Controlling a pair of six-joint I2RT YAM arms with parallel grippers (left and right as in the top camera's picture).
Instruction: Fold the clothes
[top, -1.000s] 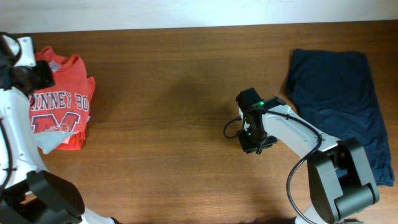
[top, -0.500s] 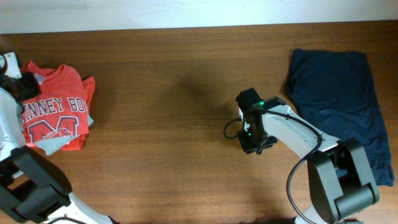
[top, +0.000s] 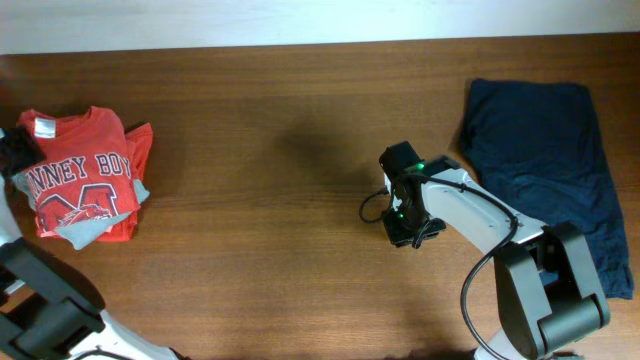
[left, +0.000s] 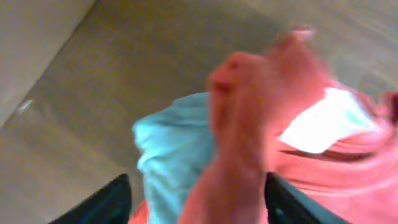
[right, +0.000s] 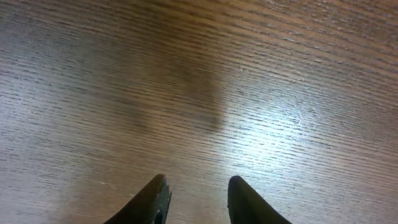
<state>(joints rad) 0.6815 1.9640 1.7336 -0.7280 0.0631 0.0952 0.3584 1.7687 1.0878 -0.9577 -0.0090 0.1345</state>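
The red-orange T-shirt (top: 84, 180) with white-and-navy lettering and an "M" lies bunched at the table's far left. My left gripper (top: 17, 151) sits at its left edge, beside the white collar label. In the blurred left wrist view the jaws (left: 199, 205) stand wide apart, with a raised fold of the red shirt (left: 239, 143) between them. The navy garment (top: 545, 165) lies spread flat at the far right. My right gripper (top: 405, 232) hovers over bare wood left of it. In the right wrist view it (right: 198, 199) is open with nothing between the fingers.
A light-grey cloth (top: 84, 229) pokes out from under the red shirt and shows pale blue in the left wrist view (left: 171, 155). The pale wall edge (top: 300, 20) runs along the table's back. Brown wooden tabletop (top: 260, 200) lies between the two garments.
My left gripper moved left and toward the front, dragging the shirt's top edge so the lettering lies flatter, and its jaws opened. The right arm has not moved.
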